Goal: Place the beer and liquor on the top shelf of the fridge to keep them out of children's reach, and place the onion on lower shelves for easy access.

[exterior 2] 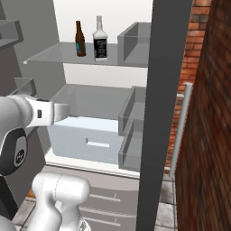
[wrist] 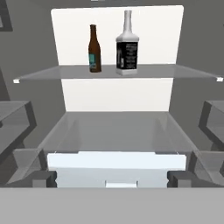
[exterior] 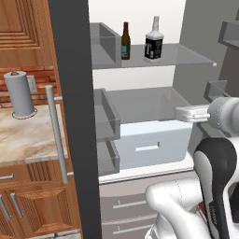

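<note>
Sim kitchen, flat even lighting. Left base view: wooden upper cabinet (exterior: 21,28) top left, red brick backsplash (exterior: 28,88) below it with a wall socket (exterior: 32,84). Marble counter (exterior: 28,135) underneath; grey paper towel roll (exterior: 19,93) upright near its back edge, just in front of the brick. Wooden lower cabinets (exterior: 32,200) with bar handles under the counter. Right base view: brick wall (exterior 2: 187,54) behind, dark brick wall (exterior 2: 207,135) along the right edge, grey tiled floor (exterior 2: 164,203) bottom.
</note>
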Motion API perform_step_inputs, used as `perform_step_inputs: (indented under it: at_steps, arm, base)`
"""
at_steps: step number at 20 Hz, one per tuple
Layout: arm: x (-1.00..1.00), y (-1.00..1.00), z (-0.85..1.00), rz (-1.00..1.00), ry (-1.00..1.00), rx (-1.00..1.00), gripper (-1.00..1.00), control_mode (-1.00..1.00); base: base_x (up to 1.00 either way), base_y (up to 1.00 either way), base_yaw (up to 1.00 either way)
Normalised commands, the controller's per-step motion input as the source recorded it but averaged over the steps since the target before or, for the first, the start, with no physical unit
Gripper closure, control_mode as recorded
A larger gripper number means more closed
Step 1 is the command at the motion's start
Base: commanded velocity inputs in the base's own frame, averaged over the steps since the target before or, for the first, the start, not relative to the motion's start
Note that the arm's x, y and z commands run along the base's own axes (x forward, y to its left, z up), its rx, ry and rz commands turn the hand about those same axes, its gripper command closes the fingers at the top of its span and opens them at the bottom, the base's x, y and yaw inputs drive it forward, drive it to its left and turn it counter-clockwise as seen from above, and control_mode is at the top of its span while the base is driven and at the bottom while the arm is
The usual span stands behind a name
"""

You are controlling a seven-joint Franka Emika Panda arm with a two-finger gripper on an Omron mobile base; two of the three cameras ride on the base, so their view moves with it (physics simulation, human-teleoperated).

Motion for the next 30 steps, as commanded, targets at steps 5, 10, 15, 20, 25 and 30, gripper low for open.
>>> perform_step_inputs:
  at_steps: [5,10,15,20,25,30]
  arm:
    - [-0.07,0.00,0.00,0.04,0.05,0.00,-1.00,-1.00]
    - [0.00,0.06,0.00,0.01,0.11,-0.01,-1.00,-1.00]
    - [-0.01,0.08,-0.05,0.00,0.10,-0.02,-1.00,-1.00]
    - [-0.13,0.03,-0.11,0.00,0.08,-0.01,-1.00,-1.00]
    - [-0.24,0.00,-0.10,0.00,0.06,0.00,-1.00,1.00]
    - [0.00,0.00,0.00,0.00,0.00,0.00,-1.00,1.00]
  base:
    - [0.00,0.00,0.00]
    - [0.00,0.00,0.00]
    - [0.00,0.00,0.00]
    - [0.00,0.00,0.00]
    - [-0.09,0.00,0.00]
    - [-0.61,0.00,0.02]
